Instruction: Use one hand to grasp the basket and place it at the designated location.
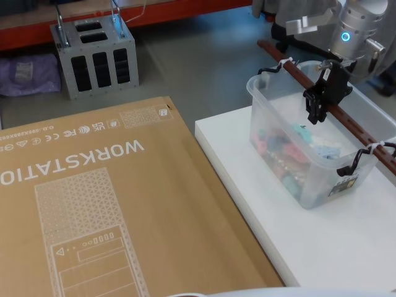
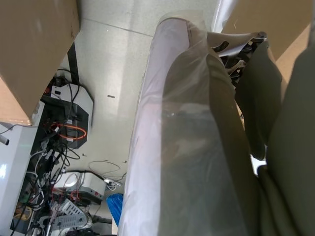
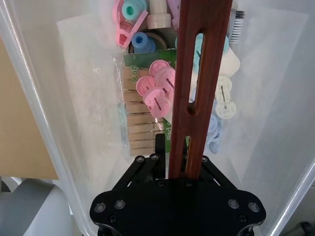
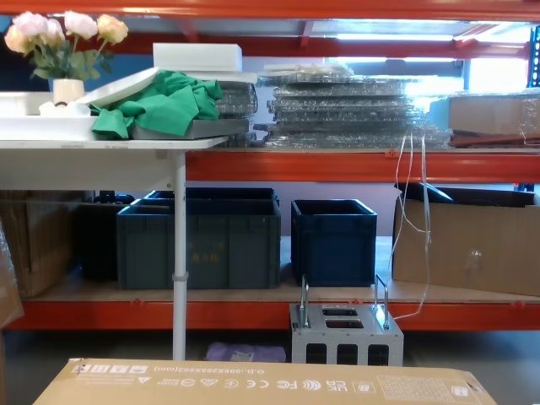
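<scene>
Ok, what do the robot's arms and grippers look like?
The right gripper is matte black, with jointed linkages and a plate dotted with round screws. Its arm is silver-grey with a glowing blue ring light. The left arm seems wrapped in clear plastic film.

The right gripper [image 1: 317, 112] is black (screws [image 3: 119, 204] stud its base), its arm [image 1: 365, 15] silver with a blue light [image 1: 346, 36].

White table [image 1: 260, 204], translucent basket [image 1: 278, 139] of small coloured items standing near its far edge
</scene>
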